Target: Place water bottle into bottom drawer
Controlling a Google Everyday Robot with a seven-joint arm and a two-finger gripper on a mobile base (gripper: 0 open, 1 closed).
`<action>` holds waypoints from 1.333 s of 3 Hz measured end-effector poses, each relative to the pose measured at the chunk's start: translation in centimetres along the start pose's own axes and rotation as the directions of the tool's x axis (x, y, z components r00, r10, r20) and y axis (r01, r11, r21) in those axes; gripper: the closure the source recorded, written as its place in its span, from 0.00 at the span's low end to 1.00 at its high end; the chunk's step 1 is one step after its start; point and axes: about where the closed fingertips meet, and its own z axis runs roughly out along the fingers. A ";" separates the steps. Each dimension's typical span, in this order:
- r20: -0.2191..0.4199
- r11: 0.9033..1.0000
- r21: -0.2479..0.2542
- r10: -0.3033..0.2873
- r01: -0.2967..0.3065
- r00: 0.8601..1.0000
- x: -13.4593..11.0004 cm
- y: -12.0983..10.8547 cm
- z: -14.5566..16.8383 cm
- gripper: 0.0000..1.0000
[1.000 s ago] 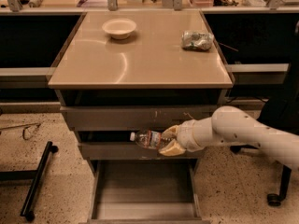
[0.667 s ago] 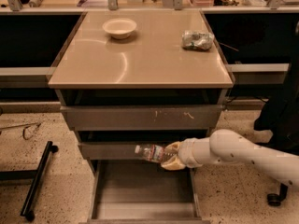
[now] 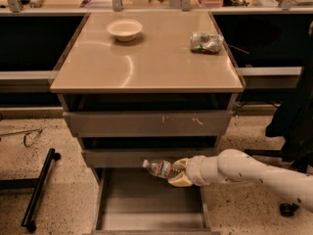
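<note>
The water bottle (image 3: 158, 168) is a small clear plastic bottle with a red and blue label band. It lies roughly level, cap pointing left, held in my gripper (image 3: 177, 173). The gripper is shut on its base end, with cream fingers (image 3: 180, 181) above and below it. My white arm (image 3: 244, 170) reaches in from the right. The bottom drawer (image 3: 146, 204) is pulled open below, a grey tray with a plain floor. The bottle hangs just above the drawer's back part, in front of the middle drawer's face.
The cabinet has a tan top (image 3: 146, 58) with a white bowl (image 3: 124, 29) and a crumpled silver can (image 3: 206, 41). Two closed grey drawers (image 3: 146, 124) sit higher up. A black stand leg (image 3: 39, 190) lies on the floor at left. Dark cloth (image 3: 293, 121) hangs at right.
The gripper with the bottle has moved down, from in front of the middle drawer to just over the open bottom drawer.
</note>
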 end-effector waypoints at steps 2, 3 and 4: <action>0.049 1.000 -0.014 -0.016 0.016 0.999 4.1 -0.3 5.7 1.00; 0.043 1.000 -0.025 0.006 -0.005 0.999 7.8 0.6 12.8 1.00; 0.026 0.999 -0.026 0.047 -0.046 0.999 10.5 2.0 17.0 1.00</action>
